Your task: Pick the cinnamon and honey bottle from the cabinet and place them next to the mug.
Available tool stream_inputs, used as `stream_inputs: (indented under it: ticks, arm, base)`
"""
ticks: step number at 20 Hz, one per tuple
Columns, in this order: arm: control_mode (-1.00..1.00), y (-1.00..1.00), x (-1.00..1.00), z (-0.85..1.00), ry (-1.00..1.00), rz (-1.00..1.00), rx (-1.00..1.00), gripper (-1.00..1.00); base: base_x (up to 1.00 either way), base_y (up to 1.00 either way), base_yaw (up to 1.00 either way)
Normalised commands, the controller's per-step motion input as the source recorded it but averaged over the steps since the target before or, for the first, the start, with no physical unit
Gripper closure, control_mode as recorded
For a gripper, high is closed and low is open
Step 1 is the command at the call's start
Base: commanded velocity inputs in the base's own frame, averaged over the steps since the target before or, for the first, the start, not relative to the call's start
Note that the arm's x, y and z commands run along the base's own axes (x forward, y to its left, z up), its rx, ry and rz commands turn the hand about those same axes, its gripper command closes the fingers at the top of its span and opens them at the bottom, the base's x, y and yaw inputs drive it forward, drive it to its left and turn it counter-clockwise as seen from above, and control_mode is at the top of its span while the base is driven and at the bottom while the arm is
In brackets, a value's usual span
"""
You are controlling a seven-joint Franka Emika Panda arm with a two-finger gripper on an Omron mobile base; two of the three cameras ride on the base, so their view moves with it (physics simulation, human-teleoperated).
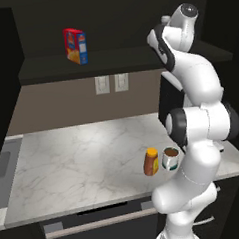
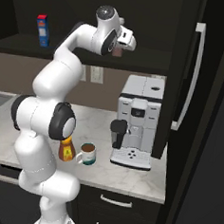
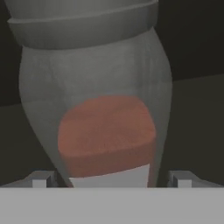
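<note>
The cinnamon (image 3: 107, 131) looms right in front of the hand camera: grey cap on top, clear neck, reddish-brown contents. My gripper (image 3: 111, 180) is open, and its two fingertips (image 3: 41, 179) stand either side of the bottle's lower part with small gaps. In the right base view the gripper (image 2: 125, 42) is up at the dark cabinet (image 2: 141, 65), with a bit of the brown bottle (image 2: 117, 51) under the hand. The honey bottle (image 1: 151, 161) (image 2: 66, 151) stands on the counter right beside the mug (image 1: 170, 158) (image 2: 87, 154).
A red-blue box (image 1: 75, 45) (image 2: 42, 30) stands on the shelf board (image 1: 88, 68) well to the left. A coffee machine (image 2: 136, 127) sits on the marble counter (image 1: 79, 159) right of the mug. A tall dark unit with a handle (image 2: 188, 77) bounds the right side; a sink (image 1: 1, 164) lies far left.
</note>
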Motion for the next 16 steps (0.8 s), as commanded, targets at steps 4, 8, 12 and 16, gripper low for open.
stream_inputs:
  ticks: [4, 8, 12, 16]
  arm:
    - [-1.00, 0.00, 0.11, 0.00, 0.00, 0.00, 0.00, -1.00]
    - [-1.00, 0.00, 0.01, 0.00, 0.01, 0.00, 0.00, -1.00]
    - [-1.00, 0.00, 0.00, 0.00, 0.00, 0.00, 0.00, 1.00]
    - [-1.00, 0.00, -0.02, 0.00, 0.00, 0.00, 0.00, 1.00]
  base:
    - [0.00, 0.00, 0.00]
    - [0.00, 0.00, 0.00]
    - [0.00, 0.00, 0.00]
    - [0.00, 0.00, 0.00]
